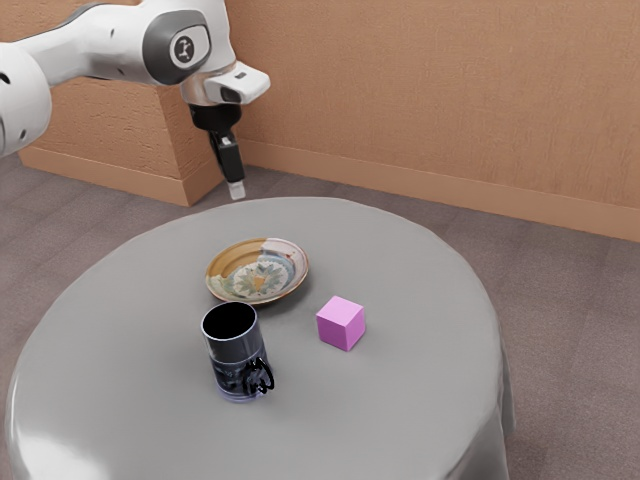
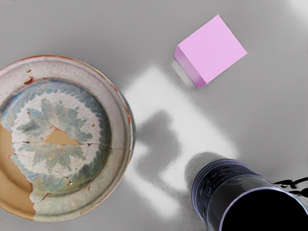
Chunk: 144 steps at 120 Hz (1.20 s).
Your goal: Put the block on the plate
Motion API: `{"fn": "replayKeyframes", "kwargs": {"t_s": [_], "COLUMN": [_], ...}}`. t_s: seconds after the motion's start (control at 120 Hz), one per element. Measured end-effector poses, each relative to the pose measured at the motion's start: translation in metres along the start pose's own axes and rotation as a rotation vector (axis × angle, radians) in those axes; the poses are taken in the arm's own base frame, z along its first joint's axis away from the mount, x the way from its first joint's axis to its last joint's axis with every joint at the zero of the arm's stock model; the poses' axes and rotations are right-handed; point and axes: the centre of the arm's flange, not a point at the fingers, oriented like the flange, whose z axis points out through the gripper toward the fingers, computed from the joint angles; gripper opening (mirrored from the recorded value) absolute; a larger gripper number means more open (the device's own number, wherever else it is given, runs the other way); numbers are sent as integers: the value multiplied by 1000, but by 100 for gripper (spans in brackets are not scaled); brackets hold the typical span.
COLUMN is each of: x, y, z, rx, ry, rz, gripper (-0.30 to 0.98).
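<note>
The black gripper [image 1: 236, 189] hangs above the table's far side, higher than the plate and block and apart from both. A small pink block [image 1: 341, 323] rests on the table, to the exterior view's right of the plate [image 1: 257, 279] and apart from it. Nothing lies on the patterned plate, which has tan and white parts. From above, the wrist view also has the block [image 2: 211, 51] and the plate [image 2: 113, 125], with bare tabletop between them.
A dark mug [image 1: 236, 350] stands upright close to the plate, on its near side in the exterior view; the wrist view has the mug [image 2: 219, 180] too. The round table [image 1: 400, 400] wears a grey cloth. A brown wall [image 1: 430, 90] rises behind.
</note>
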Motion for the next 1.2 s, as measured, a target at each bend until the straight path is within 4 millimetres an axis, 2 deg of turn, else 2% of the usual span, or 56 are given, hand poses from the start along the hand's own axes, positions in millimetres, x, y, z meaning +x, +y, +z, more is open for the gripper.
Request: {"fn": "replayKeyframes", "kwargs": {"t_s": [0.283,0.35,0.433,0.517,0.767,0.85,1.083,1.2], "x": [4,10,27,47,78,82,103,107], "y": [3,8,26,39,59,65,72,65], "z": [5,10,16,41,91,118,162,188], "rx": [-6,-14,-21,-42,-70,-78,-85,-91], "ry": [-4,-4,-10,-39,-50,-50,-1,8], "rz": [46,63,96,101,18,-31,-160,-236], "gripper": [69,69,69,68,69,69,69,69]}}
